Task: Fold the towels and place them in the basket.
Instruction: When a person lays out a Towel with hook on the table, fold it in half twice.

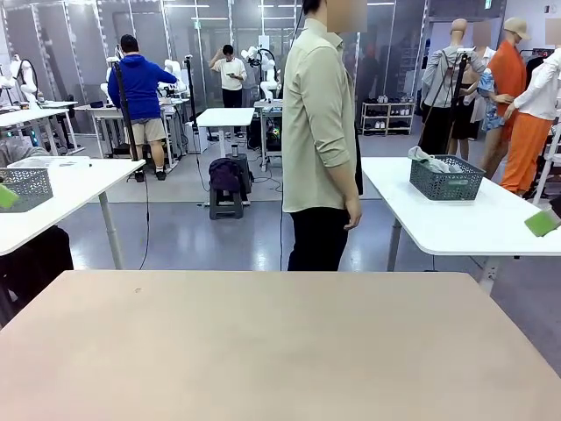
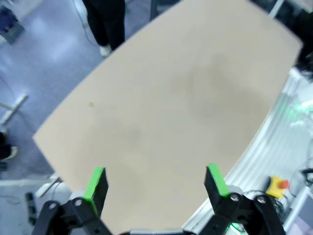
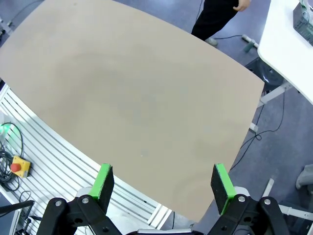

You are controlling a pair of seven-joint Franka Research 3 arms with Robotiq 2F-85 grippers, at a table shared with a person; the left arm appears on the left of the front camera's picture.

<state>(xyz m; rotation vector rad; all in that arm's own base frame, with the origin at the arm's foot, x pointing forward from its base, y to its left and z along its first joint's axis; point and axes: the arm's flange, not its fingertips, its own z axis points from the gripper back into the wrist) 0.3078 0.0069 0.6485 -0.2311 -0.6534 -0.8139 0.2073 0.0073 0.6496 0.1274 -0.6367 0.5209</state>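
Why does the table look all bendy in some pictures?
Left wrist view: the wide-angle lens bows the table edges, and the picture is blurry. Right wrist view: the table edges bow too, but sharper. Front view: the table edges look straight.

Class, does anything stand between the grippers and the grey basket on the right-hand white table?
Nothing stands on the beige table under the open left gripper and right gripper, but open floor separates it from the white table bearing the basket.
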